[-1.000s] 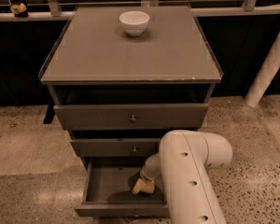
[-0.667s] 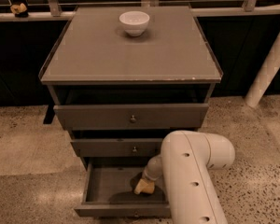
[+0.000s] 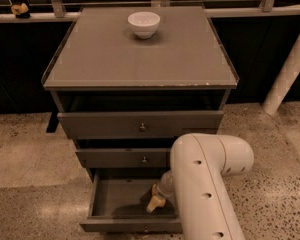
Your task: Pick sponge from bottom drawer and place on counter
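The bottom drawer (image 3: 115,199) is pulled open at the foot of the grey-brown cabinet. My gripper (image 3: 155,202) hangs from the white arm (image 3: 205,184) and reaches down into the right part of this drawer, its yellowish tip close to the drawer floor. I cannot make out the sponge apart from the gripper; it is hidden or out of view. The counter (image 3: 140,59) is the flat cabinet top above.
A white bowl (image 3: 143,23) stands at the back middle of the counter. The top drawer (image 3: 140,125) and middle drawer (image 3: 125,158) stick out slightly. A white post (image 3: 290,71) stands at the right. Speckled floor lies around the cabinet.
The arm has shifted very slightly to the right and the gripper sits at about the same height in the drawer. Nothing else has moved.
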Robot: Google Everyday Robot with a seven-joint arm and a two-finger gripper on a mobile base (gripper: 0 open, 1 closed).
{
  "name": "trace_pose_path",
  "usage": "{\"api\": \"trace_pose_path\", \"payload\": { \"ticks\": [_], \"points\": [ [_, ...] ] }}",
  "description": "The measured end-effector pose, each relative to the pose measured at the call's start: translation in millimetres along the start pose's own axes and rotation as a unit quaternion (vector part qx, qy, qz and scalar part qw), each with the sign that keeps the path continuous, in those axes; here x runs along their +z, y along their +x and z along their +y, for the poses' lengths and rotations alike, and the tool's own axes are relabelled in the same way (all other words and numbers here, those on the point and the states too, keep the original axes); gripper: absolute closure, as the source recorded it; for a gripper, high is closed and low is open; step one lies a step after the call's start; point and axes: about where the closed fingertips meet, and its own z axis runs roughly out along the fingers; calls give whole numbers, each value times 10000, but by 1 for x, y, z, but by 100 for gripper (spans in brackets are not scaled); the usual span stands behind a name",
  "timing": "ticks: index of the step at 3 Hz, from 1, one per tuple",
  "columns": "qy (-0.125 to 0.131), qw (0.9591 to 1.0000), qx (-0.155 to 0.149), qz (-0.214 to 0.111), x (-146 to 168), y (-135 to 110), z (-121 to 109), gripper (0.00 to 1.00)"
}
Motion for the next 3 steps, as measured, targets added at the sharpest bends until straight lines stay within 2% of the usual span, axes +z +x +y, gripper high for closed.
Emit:
{"api": "trace_pose_path", "payload": {
  "ticks": [1,2,3],
  "points": [
    [-172,9997,-133,106,15,-2,16,0],
    [-557,9975,-284,329,52,0,42,0],
    [-557,9975,-284,329,52,0,42,0]
  ]
}}
